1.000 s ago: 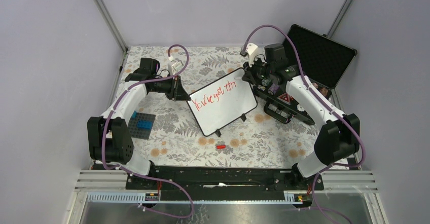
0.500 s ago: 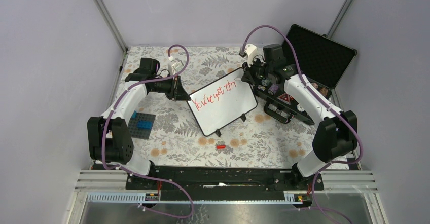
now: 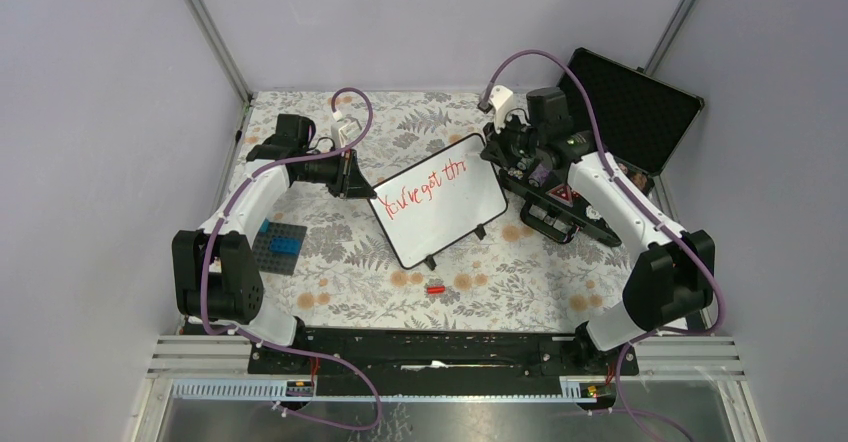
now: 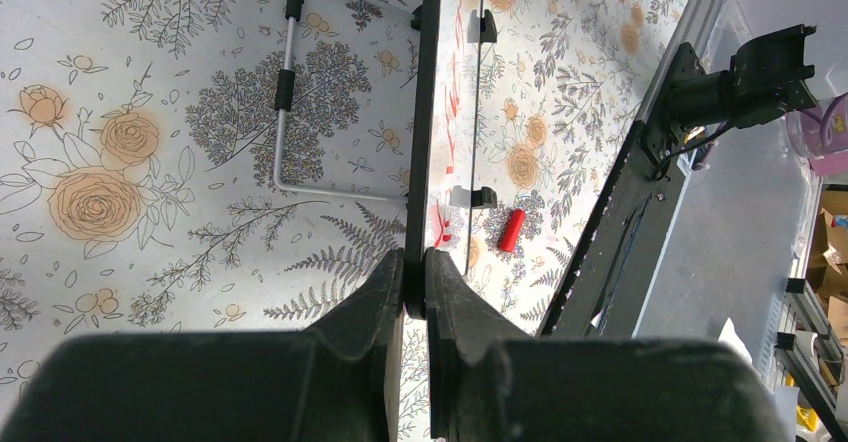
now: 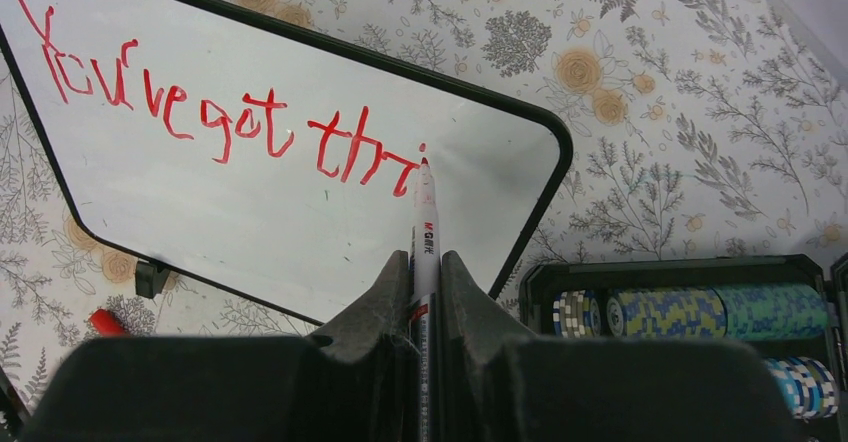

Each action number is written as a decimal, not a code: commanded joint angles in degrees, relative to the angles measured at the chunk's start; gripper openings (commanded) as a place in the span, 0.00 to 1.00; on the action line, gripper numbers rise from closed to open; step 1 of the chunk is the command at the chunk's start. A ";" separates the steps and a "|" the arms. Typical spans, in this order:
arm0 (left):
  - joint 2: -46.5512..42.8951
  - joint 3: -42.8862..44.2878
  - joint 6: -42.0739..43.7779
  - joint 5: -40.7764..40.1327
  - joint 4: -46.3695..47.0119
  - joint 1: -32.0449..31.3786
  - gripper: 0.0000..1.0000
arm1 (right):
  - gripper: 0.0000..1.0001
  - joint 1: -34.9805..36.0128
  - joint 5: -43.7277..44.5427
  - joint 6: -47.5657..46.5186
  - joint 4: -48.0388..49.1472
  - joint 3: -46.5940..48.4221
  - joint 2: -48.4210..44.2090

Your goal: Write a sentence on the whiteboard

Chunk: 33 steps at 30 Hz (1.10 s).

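The whiteboard (image 3: 445,220) sits at the centre of the floral-covered table (image 3: 340,277), turned so that its long edges run from 8 o'clock to 2 o'clock in the top view. The sentence (image 3: 432,186) runs in red along the board's upper half and, in the right wrist view, reads "You've got thi". The left arm (image 3: 250,192) reaches in from 9 o'clock; its jaws are closed narrowly on the board's black rim (image 4: 424,112) at the corner nearest them. A wire stand (image 4: 284,92) shows behind the board in the left wrist view. The right arm (image 3: 610,197) reaches in from 3 o'clock, and its jaws are clamped on a red marker (image 5: 425,227) held upright between them. The marker's tip is at the top of the last letter; contact with the surface cannot be confirmed. A small red cap (image 3: 435,288) lies on the table at 6 o'clock from the board, apart from it. A blue block plate (image 3: 279,245) lies at 8 o'clock. An open black case (image 3: 630,107) stands at 2 o'clock, with stacked chips (image 5: 680,312) visible in it.
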 commanded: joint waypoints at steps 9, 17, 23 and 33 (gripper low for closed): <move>0.23 1.02 2.11 -2.90 2.11 -0.63 0.00 | 0.00 -1.84 0.76 0.47 2.00 0.42 -0.57; 0.40 1.15 2.16 -2.85 2.12 -0.63 0.00 | 0.00 -1.77 -1.13 -0.02 1.60 -1.02 -0.81; 0.55 1.30 1.99 -2.85 2.13 -0.60 0.00 | 0.00 -1.77 -1.28 -0.11 1.56 -1.78 -0.94; 0.68 1.38 1.88 -2.94 2.04 -0.70 0.00 | 0.00 -1.77 -1.71 0.24 1.66 -1.75 -0.83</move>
